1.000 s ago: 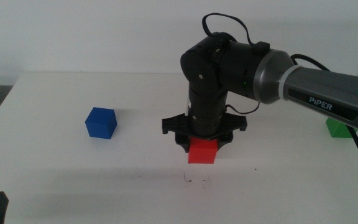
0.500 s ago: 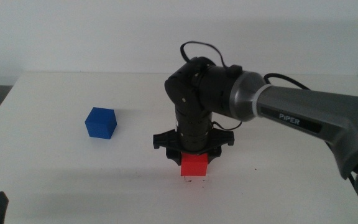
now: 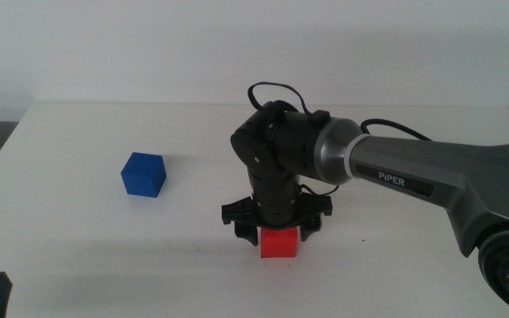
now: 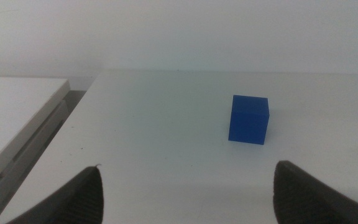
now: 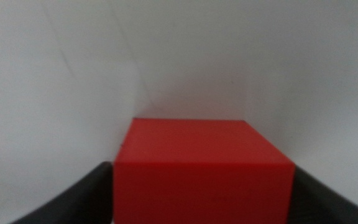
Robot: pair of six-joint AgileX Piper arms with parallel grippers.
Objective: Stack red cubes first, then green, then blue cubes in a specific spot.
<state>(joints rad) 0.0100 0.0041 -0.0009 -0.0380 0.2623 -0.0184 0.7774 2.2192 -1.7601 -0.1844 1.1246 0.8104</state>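
Red cube between opening jaws of right gripper at table centre; blue cube far left unstacked; left gripper wide, waiting.

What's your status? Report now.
Right gripper opening around small matte red cube, low over white table. Left gripper open, waiting. Blue cube apart, nothing blocking.

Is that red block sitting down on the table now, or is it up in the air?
Down on the table, as far as the pictures show: the red block meets the white tabletop with no gap showing, and the right claw is opening around its sides.
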